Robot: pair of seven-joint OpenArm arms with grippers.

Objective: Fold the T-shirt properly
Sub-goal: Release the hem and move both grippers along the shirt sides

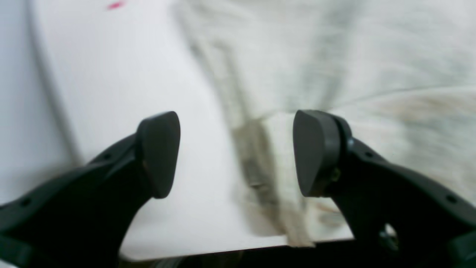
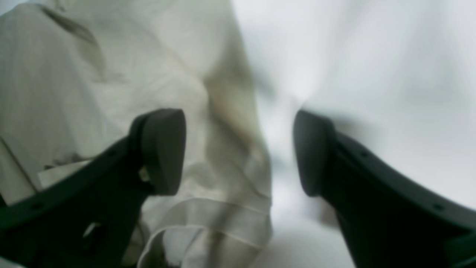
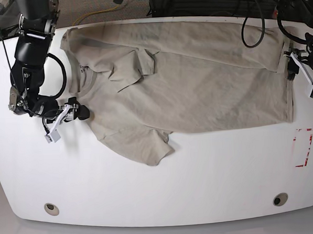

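The beige T-shirt [image 3: 197,88] lies spread on the white table [image 3: 165,190], collar to the left and hem to the right. One sleeve [image 3: 135,68] is folded in over the chest and the other [image 3: 147,146] sticks out toward the front. My right gripper [image 3: 80,111] stands open at the shirt's left edge by the shoulder. In the right wrist view the gripper [image 2: 238,152] has the fabric [image 2: 111,74] under its left finger. My left gripper [image 3: 290,68] is open at the hem corner, and its wrist view shows the gripper [image 1: 238,154] straddling the shirt's edge [image 1: 256,160]. Neither holds anything.
A red-outlined rectangle [image 3: 304,147] is marked on the table at the right, in front of the hem. Two round holes [image 3: 51,209] [image 3: 280,199] sit near the front edge. Black cables [image 3: 251,28] hang at the back right. The table's front edge [image 1: 223,251] runs far in front of the left gripper.
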